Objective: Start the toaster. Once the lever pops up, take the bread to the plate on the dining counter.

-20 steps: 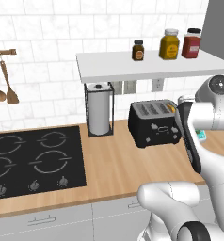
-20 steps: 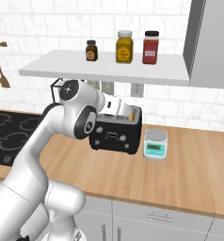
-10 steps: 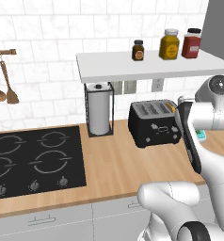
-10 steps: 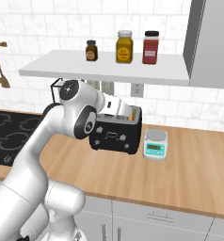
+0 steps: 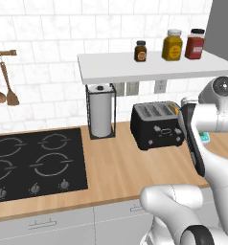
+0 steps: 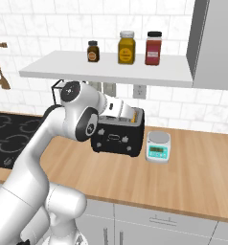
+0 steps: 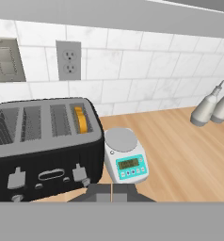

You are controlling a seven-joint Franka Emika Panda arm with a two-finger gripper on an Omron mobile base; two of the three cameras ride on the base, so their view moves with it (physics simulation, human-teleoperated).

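The black toaster [image 7: 43, 146] stands on the wood wall counter, also seen from the base cameras [image 5: 156, 127] [image 6: 117, 136]. The bread [image 7: 80, 120] sits down in the toaster's rightmost slot, with only its tan top edge showing [image 5: 174, 109]. Two grey levers [image 7: 79, 173] are on the toaster's front face. My gripper [image 7: 111, 192] is shut with nothing in it, hovering in front of and above the toaster's right end. In the right base view the hand [image 6: 119, 109] is over the toaster top. The plate and the dining counter are out of view.
A small kitchen scale [image 7: 125, 157] [image 6: 158, 146] stands just right of the toaster. Two grey shakers [image 7: 212, 108] are further right. A paper towel holder [image 5: 101, 112] and black cooktop [image 5: 34, 160] lie to the left. A shelf [image 5: 154, 67] with jars hangs close overhead.
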